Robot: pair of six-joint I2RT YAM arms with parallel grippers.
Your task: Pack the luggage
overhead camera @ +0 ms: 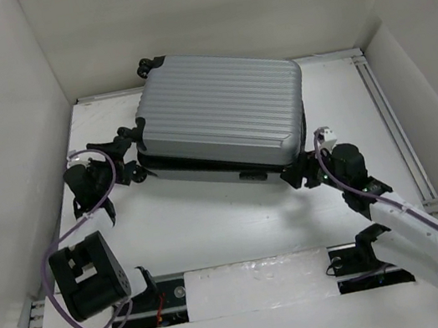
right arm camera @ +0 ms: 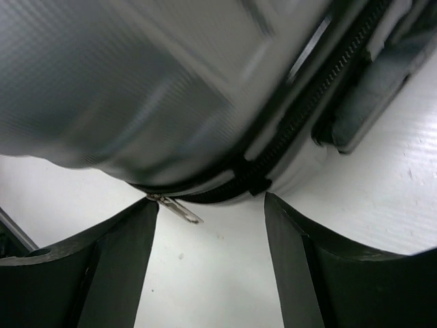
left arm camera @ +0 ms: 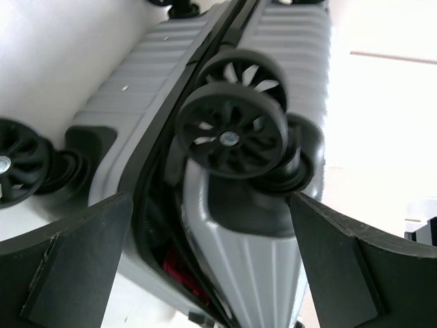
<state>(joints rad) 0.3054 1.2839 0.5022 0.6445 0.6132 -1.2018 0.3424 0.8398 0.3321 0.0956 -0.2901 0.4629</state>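
Left gripper (overhead camera: 133, 158) stands wide open and empty. The luggage (overhead camera: 224, 120) lies just ahead of it, a spinner wheel (left arm camera: 232, 140) facing its jaws. Right gripper (overhead camera: 300, 175), fingers apart and empty, faces the case's other end, with the zipper pull (right arm camera: 176, 208) just ahead. Zipping the case shut seems to be the step in hand, and it calls for pinching that pull.

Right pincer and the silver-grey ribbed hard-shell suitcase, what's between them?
Only bare white table, with the suitcase's small metal zipper pull dangling into it, as the right wrist view shows.

Arms (overhead camera: 399, 221) show black joints, white links, purple cables (overhead camera: 48, 283), dark wedge-shaped claw fingers (left arm camera: 75, 266).
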